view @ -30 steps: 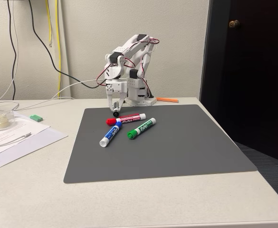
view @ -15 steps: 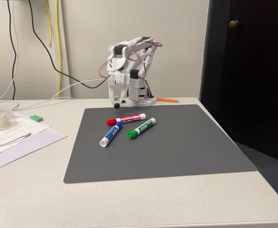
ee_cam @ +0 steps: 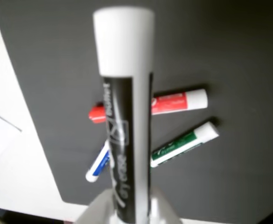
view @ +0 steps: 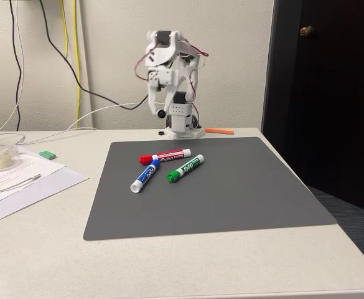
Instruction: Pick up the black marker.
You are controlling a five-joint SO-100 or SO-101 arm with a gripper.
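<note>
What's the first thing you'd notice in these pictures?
The white robot arm at the back of the table, lifted high with the black marker gripped in its fingers; in the wrist view that marker is huge and close. Below, red, blue and green markers lie together on the grey mat.

Pale wall [view: 231, 56], dark door [view: 331, 93], white table [view: 169, 268].

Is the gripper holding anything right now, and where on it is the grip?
Yes: the gripper holds the black marker, lifted clear of the mat. In the wrist view the grip is at the marker's near end, and its white far end sticks out free.
</note>
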